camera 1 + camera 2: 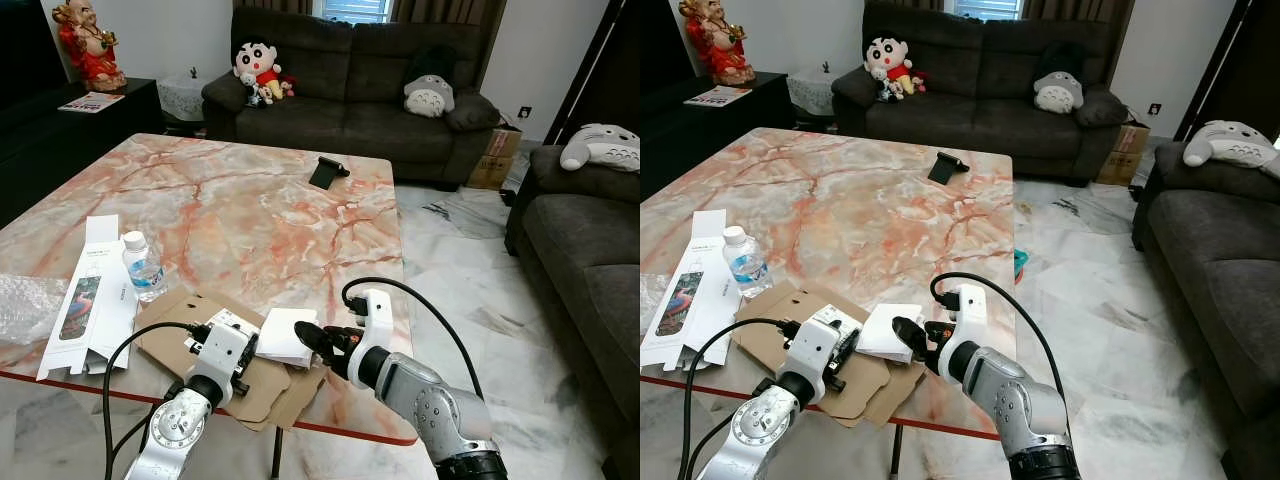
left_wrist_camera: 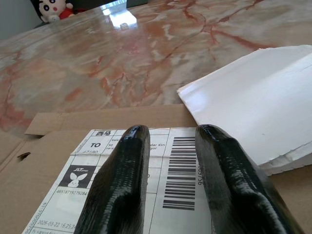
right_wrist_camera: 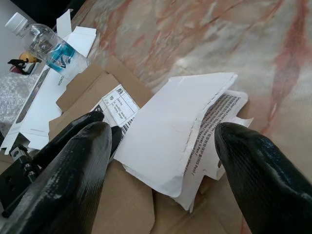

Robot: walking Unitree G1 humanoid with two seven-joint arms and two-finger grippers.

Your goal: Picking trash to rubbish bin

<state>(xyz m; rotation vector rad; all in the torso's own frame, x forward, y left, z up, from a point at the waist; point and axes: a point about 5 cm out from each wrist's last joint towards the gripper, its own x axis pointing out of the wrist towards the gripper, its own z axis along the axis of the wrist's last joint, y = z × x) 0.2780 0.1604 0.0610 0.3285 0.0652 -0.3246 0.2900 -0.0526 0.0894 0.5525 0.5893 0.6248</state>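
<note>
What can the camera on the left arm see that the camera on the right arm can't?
Left wrist view alone: a black barcode on the shipping label, close enough to make out, and a toy far across the table.

Right wrist view alone: a water bottle, a flattened white box, and printed paper under the torn envelope.

Both: the white envelope, brown cardboard, marble table, and the left claw, whose fingers reach in beside the open right claw.
</note>
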